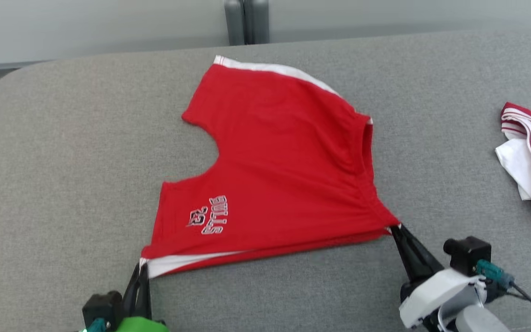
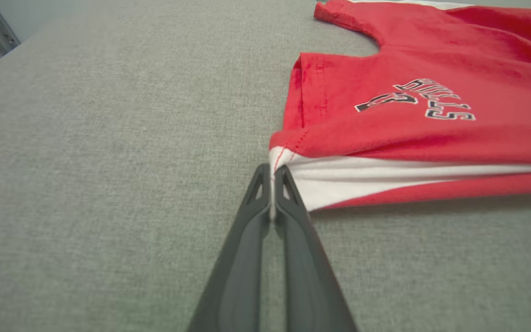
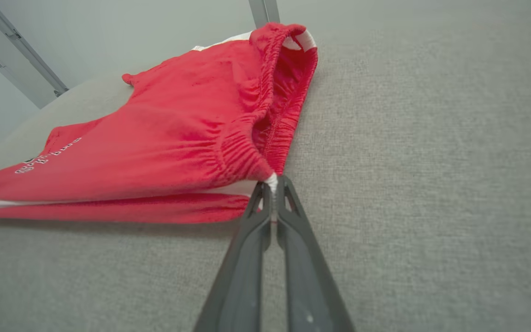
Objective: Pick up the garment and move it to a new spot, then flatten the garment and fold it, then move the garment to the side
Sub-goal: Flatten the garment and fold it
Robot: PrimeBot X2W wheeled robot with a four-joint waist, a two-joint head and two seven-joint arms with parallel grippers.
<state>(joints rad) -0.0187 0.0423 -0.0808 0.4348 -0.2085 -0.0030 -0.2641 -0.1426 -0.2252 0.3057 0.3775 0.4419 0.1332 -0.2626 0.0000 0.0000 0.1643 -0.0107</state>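
A pair of red shorts (image 1: 274,152) with white side stripes and a "BULLS 23" print lies spread on the grey table (image 1: 62,184), its near edge lifted slightly. My left gripper (image 1: 142,266) is shut on the shorts' near left corner, at the white stripe (image 2: 339,177). My right gripper (image 1: 395,228) is shut on the near right corner by the elastic waistband (image 3: 265,115). In the left wrist view the left gripper (image 2: 273,171) pinches the white hem. In the right wrist view the right gripper (image 3: 271,182) clamps the waistband corner.
A second red and white garment (image 1: 530,157) lies crumpled at the table's right edge. A grey post (image 1: 246,20) stands behind the table's far edge. Bare grey table surface surrounds the shorts on the left and front.
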